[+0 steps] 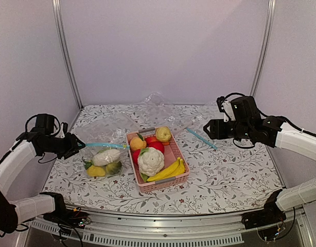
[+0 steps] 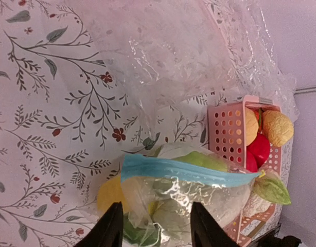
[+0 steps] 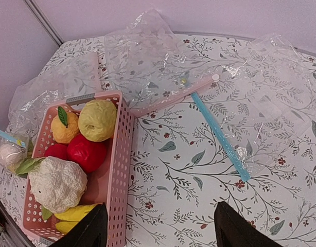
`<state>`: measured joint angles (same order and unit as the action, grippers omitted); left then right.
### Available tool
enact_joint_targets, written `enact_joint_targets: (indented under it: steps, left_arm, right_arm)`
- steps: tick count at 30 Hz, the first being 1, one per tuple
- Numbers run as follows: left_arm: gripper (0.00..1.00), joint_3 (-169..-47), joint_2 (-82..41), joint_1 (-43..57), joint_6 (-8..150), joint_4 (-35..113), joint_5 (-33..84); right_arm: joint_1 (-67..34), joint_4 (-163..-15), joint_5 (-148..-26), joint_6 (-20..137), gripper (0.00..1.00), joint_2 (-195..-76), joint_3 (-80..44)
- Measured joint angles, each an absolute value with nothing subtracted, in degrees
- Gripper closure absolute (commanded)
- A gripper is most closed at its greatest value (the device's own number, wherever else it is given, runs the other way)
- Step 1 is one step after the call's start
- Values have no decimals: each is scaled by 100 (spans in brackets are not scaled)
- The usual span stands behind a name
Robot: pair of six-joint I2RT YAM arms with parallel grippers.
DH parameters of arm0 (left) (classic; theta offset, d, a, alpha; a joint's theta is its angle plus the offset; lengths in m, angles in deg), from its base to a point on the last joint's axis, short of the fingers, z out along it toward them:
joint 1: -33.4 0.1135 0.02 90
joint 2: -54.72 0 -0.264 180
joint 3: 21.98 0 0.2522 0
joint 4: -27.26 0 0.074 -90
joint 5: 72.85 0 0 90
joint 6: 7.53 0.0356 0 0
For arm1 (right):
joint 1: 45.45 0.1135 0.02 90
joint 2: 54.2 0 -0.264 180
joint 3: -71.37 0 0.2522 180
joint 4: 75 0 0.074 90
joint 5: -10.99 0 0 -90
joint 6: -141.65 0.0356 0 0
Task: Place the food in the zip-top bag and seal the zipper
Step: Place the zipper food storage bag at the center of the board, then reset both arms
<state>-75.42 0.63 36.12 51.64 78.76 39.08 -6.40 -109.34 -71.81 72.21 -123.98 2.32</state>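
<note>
Left wrist view shows the left gripper [image 2: 155, 230] with its fingers [image 2: 109, 229] partly apart and nothing pinched between them. The bag [image 2: 199, 198] lies just past the fingertips. Its blue zipper [image 2: 189, 172] runs across in front of both fingers. Inside the bag, the lemon [image 2: 110, 193] sits close to one finger, the green fruit [image 2: 199, 159] is nearer in, and the white piece [image 1: 106, 157] lies beside them. The right gripper [image 3: 163, 231] has its fingers wide apart and holds nothing. The pink basket [image 3: 122, 154] is ahead of its fingers, off to one side. A spare bag [image 3: 281, 87] lies ahead on the other side.
</note>
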Motion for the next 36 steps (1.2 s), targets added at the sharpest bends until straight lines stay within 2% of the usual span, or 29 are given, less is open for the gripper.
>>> enact_joint_targets:
  steps: [3,6,7,9,17,26,31,36]
  left_arm:
    - [14,-7542,70,3616,5158,7839,3849]
    - [2,-7571,85,3623,5191,7817,3639]
    - [1,-7606,89,3627,5195,7817,3534]
    - [1,-7678,102,3634,5234,7780,3357]
    - [0,-7765,100,3647,5090,6945,2391]
    - [0,-7112,262,3647,5547,4910,780]
    - [0,-6307,387,3647,6163,3253,306]
    - [0,-5650,-308,3645,6766,1922,179]
  right_arm:
    - [-671,-10940,-7146,7249,20,-12393,258]
    - [-728,-10936,-7072,7297,9,-12378,276]
    - [-749,-10940,-7052,7317,5,-12365,289]
    - [-806,-10955,-7017,7356,1,-12350,296]
    - [-1274,-10973,-6923,7490,1,-12323,398]
    - [-2800,-10783,-6967,7490,1,-12175,938]
    - [-3807,-10026,-7050,7380,1,-11600,1666]
    - [-4314,-8785,-6971,7101,1,-11158,2602]
